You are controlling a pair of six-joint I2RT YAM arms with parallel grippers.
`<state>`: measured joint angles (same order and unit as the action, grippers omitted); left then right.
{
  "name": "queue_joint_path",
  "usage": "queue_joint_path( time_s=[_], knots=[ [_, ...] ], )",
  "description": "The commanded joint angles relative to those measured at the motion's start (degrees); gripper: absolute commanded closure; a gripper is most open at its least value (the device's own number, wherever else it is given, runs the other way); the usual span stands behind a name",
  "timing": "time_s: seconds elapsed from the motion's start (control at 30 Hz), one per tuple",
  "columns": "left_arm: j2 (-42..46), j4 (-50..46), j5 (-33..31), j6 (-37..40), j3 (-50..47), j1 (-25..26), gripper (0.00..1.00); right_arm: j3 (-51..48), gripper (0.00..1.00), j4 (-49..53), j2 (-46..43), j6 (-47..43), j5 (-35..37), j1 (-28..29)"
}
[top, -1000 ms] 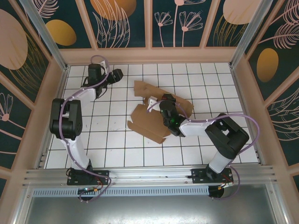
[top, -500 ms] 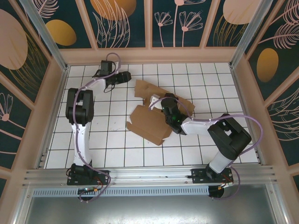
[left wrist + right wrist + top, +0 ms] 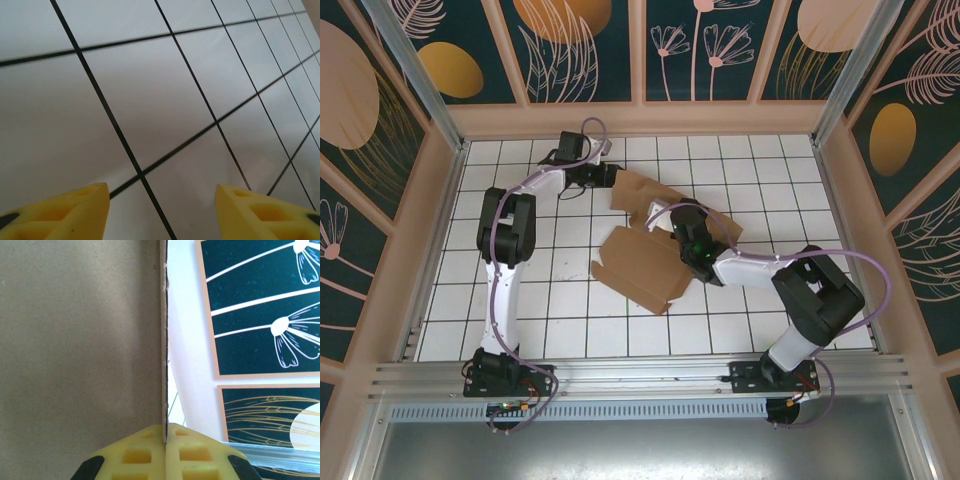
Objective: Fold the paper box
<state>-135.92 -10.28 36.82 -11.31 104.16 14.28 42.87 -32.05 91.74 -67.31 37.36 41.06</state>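
Paper box [image 3: 638,265] lies in the middle of the surface [image 3: 560,300], with my right hand [image 3: 165,432] pinched shut on one edge. My left hand [image 3: 608,177], part open and empty, sits just left of its far flap, nearest that corner.

Looking steeply down from above and behind both arm bases onto the tiled counter [image 3: 570,330]. Skimming low and close over its tiles past the left fingers [image 3: 65,210]. Staring closely past the right fingers [image 3: 195,450] along the paper box [image 3: 75,340] edge toward the patterned wall [image 3: 260,315]. Sharing tiles and cardboard with the overhead view.
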Motion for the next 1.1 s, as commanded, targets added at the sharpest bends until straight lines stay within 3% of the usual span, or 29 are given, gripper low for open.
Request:
queue_joint_path(
  time_s=[0.0,0.57,1.07],
  knots=[
    [1.99,-0.71,4.35,1.97,-1.27,1.2,0.45,1.98,1.0,1.33,-2.52,2.27,-0.72,-1.17],
    [13.84,14.1,3.02,-4.54,-19.56,3.21,0.5,2.31,1.0,2.61,-2.1,2.78,0.46,-2.03],
    [18.28,24.66,10.1,-3.65,-29.48,5.85,0.49,3.0,1.0,3.45,-0.93,4.36,0.78,-2.12]
  ],
)
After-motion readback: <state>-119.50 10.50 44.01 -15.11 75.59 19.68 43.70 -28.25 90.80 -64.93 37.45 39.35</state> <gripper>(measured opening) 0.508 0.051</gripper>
